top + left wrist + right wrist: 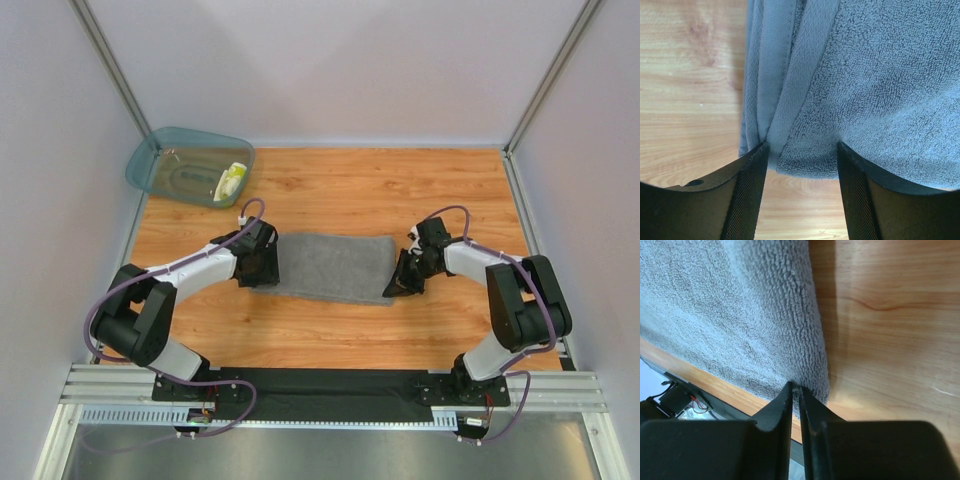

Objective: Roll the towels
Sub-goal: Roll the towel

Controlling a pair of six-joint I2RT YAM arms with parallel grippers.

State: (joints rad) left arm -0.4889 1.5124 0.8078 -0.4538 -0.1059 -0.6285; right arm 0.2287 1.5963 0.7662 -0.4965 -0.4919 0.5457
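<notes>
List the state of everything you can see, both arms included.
Grey towel: folded flat, unrolled.
Left gripper: jaws open astride the towel's end.
Right gripper: jaws shut on the towel's corner.
Teal tub: upright, at the far left corner.
Yellow-and-white cloth: lying inside the tub.

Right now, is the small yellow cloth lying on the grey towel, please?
No, the yellow cloth sits in the teal tub, apart from the grey towel.

Grey terry towel (880, 90), folded hems bunched together, its edge lying between the spread fingers (745, 200) of the end effector (802, 146), wooden desk (690, 75) alongside
</notes>
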